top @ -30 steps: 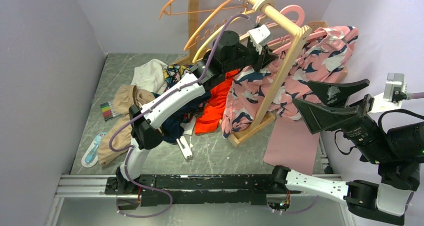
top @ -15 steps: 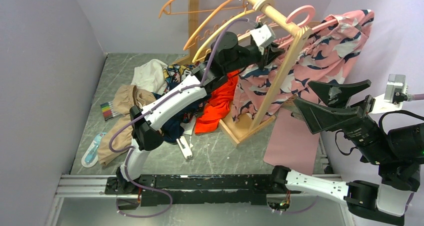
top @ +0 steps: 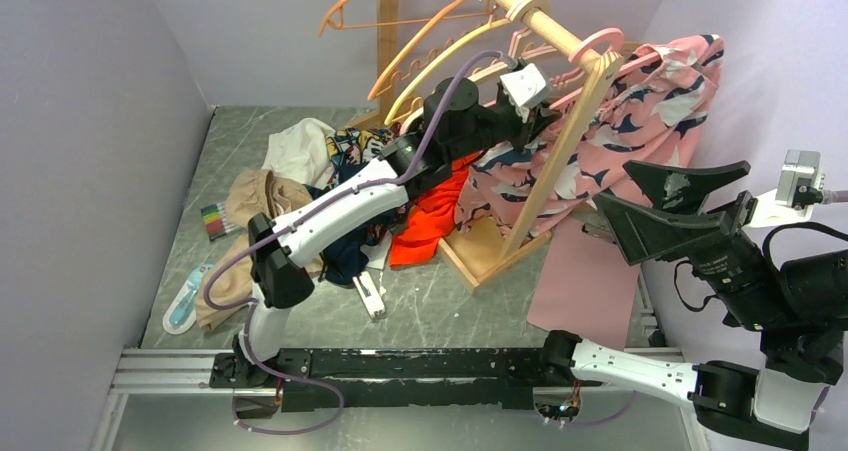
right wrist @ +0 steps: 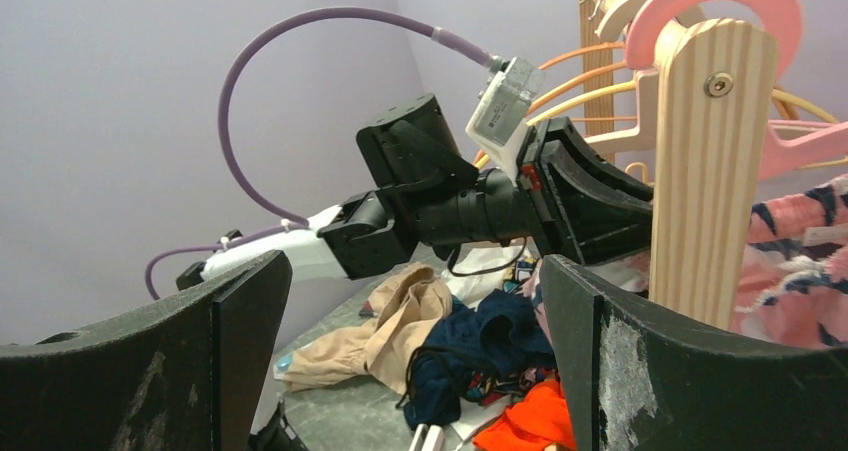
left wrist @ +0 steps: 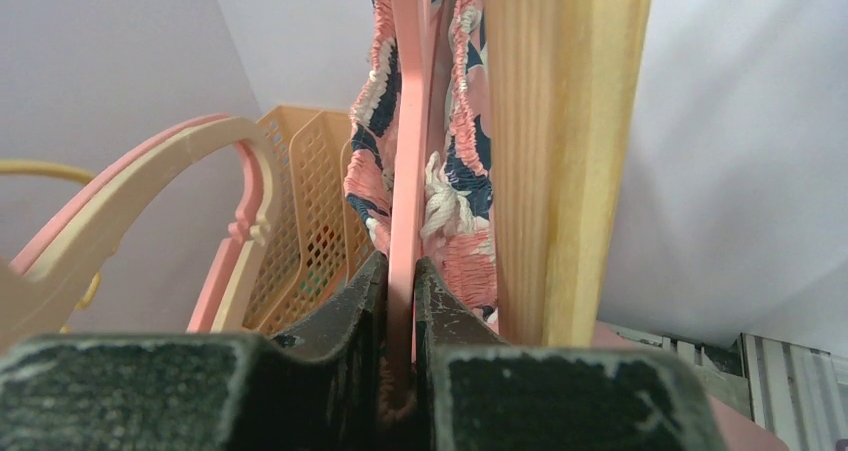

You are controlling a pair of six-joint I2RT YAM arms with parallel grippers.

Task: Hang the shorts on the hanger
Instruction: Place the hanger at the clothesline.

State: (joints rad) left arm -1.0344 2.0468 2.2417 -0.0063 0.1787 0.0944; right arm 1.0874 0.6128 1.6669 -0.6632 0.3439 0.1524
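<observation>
- Left hand (left wrist: 400, 281) is clamped on the hanger (left wrist: 404, 121), far, beside the wooden rack (left wrist: 560, 151).
- The shorts (top: 655, 101) hang on the hanger, right of the rack.
- Right hand (top: 612, 186) stands wide apart, holding nothing.

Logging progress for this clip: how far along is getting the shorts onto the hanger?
Done, it seems: the shorts hang from the pink hanger, with the waistband gathered around its arm. In hand: the left hand is shut on that arm, and the hook arches over the wooden rack's end post. Left: letting go, if the hook sits securely. The right hand is open and holds nothing.
</observation>
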